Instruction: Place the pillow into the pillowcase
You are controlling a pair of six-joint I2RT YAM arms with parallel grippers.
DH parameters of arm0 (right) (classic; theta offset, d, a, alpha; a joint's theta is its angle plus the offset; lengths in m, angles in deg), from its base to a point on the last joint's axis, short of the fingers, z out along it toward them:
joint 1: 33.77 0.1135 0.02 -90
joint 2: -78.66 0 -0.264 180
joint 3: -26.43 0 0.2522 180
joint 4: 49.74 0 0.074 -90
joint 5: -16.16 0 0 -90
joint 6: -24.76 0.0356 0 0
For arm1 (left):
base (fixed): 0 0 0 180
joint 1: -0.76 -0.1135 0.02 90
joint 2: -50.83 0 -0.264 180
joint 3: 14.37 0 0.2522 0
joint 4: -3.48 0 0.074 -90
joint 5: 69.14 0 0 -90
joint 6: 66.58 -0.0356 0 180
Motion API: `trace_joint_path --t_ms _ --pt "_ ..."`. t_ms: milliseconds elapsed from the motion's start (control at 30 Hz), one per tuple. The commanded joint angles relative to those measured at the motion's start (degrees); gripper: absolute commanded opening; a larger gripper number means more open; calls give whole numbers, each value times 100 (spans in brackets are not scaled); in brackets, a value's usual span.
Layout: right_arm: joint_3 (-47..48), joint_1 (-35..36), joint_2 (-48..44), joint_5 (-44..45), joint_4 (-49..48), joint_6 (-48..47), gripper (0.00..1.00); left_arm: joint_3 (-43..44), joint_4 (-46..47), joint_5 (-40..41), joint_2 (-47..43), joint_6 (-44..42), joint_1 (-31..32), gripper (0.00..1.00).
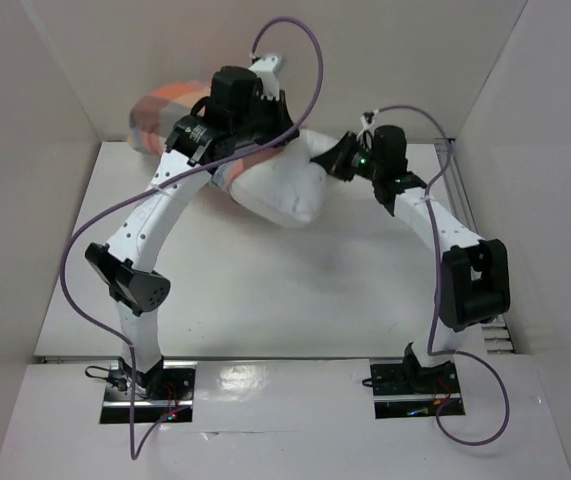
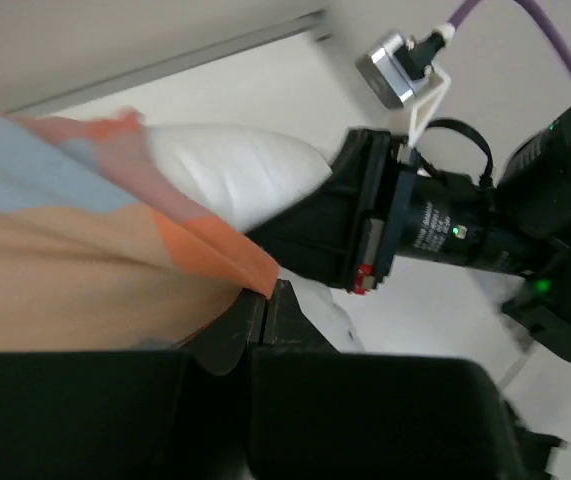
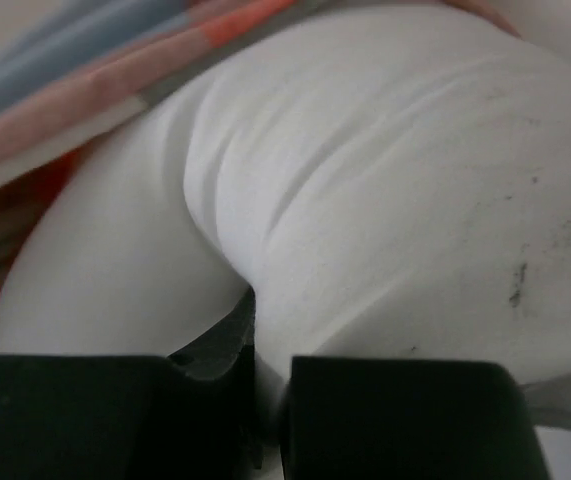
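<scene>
Left claw point(image 2: 266, 298) is clamped on the pillowcase point(image 2: 85, 250) hem, right claw point(image 3: 263, 345) nips the pillow point(image 3: 385, 180) at its right end, long axis pointing left into that opening

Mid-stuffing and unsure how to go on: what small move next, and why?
Probably push the right gripper leftward, feeding the pillow deeper while the left gripper holds the pillowcase hem. Both are shut on their fabric, and much of the pillow lies outside the case.
</scene>
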Motion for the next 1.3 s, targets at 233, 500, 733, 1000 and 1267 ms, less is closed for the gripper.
trace_joint_path --t_ms 233,500,733,1000,1267 --pt "-1052 366 -923 687 -1704 -272 0 -1630 2522 -3968 -328 1308 -203 0" --pt "-2557 419 -218 537 -1785 -60 9 -2798 2889 -4683 -47 1741 -63 8" --pt "-2050 314 -1642 1452 -80 -1193 94 -1875 1341 -2471 -960 625 -282 68" --pt "-1950 314 -2864 1813 1441 -1740 100 -4652 1249 530 -3340 447 -222 0" --pt "-2645 314 -3268 1347 1917 -1740 100 -8050 2294 1092 -4600 1185 945 11"
